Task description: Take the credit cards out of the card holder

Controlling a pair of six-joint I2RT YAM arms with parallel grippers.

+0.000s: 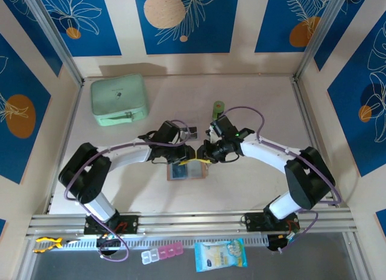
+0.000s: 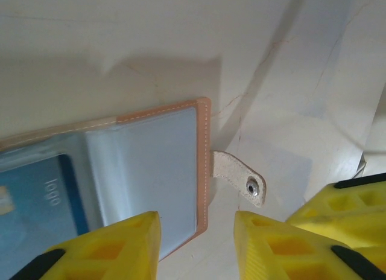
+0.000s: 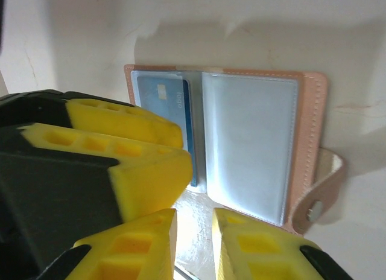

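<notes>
The open card holder (image 1: 188,171) lies flat on the counter (image 1: 253,189), and its blue credit card (image 3: 161,96) sits nearer the half-parted, empty left end effector (image 2: 197,232) than the narrow, empty right end effector (image 3: 195,232).

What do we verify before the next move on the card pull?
1. Card holder lying open: ok.
2. Blue card free to grab: not ok, it sits inside its sleeve.
3. Left gripper empty: ok, jaws apart over the holder's edge by the snap tab.
4. Right gripper empty: ok, jaws slightly apart, nothing between.
5. Room between the two grippers: not ok, they crowd together above the holder.
6. More cards hidden: cannot tell; the clear pocket beside the blue card looks empty.
</notes>
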